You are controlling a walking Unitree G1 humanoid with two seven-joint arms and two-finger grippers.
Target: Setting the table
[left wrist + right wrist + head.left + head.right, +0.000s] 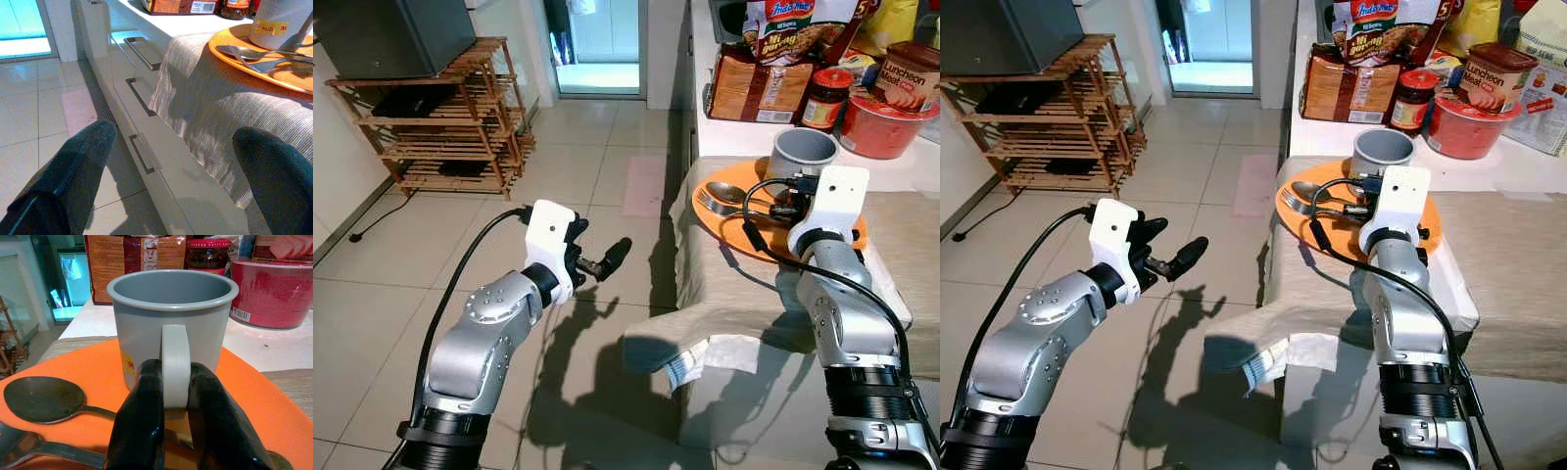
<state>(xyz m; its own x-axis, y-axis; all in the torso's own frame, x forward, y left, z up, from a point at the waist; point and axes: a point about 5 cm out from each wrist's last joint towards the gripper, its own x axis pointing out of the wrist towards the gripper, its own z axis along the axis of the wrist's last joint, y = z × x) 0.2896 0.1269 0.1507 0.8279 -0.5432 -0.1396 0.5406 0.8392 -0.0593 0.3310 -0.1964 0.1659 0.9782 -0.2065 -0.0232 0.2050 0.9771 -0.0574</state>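
on the orange plate (729,227), which lies on a striped cloth (724,279) draped over the worktop (920,174), a grey mug (168,316) stands upright at the plate's far side. the right gripper (176,396) is at the mug's near side, its two black fingers (142,421) pressed against either flank of the mug's handle, clamped on it. a spoon (44,399) and a fork (720,208) lie side by side on the plate to the left of the mug, their handles running under the right arm. beyond the plate, on the white worktop, stand a red bowl (886,122), a red-lidded jar (825,98), a brown packet (759,88) and what looks like a luncheon meat tin (911,73). the left gripper (597,257) hangs over the tiled floor (431,284), well left of the plate and clear of the cloth, fingers spread apart and holding nothing. a wooden shelf rack (450,122) stands far to the plate's left against the wall.
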